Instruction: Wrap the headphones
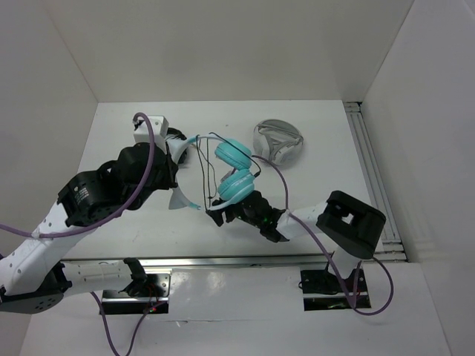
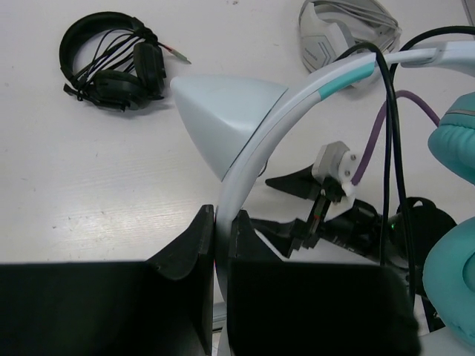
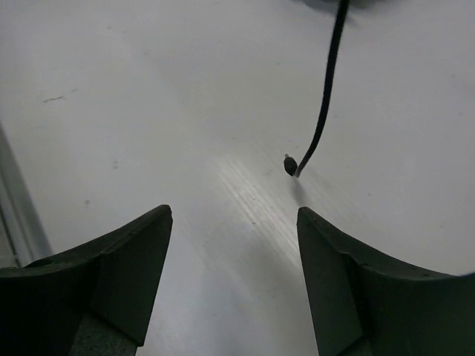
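Left jaws pinch the pale headband [image 2: 249, 159] of the headphones [image 1: 231, 156] at the middle of the worktop [image 1: 334, 178]; right jaws, spread and empty, hover beside the lower teal cup [image 1: 236, 185], near the black cable's plug [image 3: 289, 165].

I am looking into a lab test booth: plain white walls [image 1: 223, 44] box in a white table [image 1: 319, 178], metal rails [image 1: 369, 170] line its edges, and two robot arms [image 1: 96, 196] are bolted to plates [image 1: 141, 285] at the front.

Three headphones [image 2: 256, 144] [image 2: 111, 63] [image 2: 345, 33], two grippers [image 2: 221, 226] [image 3: 234, 219]
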You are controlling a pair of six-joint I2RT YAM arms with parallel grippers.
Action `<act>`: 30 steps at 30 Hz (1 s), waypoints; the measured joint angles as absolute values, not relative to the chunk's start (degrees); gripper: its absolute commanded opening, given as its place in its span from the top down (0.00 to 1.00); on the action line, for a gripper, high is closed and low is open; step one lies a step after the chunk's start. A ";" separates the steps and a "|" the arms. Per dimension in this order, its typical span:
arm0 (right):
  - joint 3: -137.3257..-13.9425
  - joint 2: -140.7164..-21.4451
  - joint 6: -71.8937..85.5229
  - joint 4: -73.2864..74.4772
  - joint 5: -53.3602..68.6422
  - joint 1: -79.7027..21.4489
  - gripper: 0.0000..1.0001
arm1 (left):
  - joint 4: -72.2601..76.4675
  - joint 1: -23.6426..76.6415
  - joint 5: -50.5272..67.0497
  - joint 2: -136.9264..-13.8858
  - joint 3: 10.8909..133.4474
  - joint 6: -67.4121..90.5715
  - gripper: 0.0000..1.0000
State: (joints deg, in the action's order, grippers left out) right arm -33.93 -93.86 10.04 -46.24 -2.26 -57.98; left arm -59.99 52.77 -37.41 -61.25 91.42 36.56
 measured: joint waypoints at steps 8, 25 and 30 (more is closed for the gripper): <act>-35.51 -98.94 10.90 -47.40 -6.81 -50.43 0.23 | -60.55 52.77 -37.43 -61.25 91.44 36.58 1.00; -39.75 -109.10 16.75 -56.38 0.67 -48.38 1.00 | -62.43 52.80 -38.74 -61.23 92.64 37.04 1.00; -37.15 -105.65 16.49 -55.57 -0.82 -53.47 1.00 | -62.39 51.05 -40.84 -61.19 92.58 37.98 1.00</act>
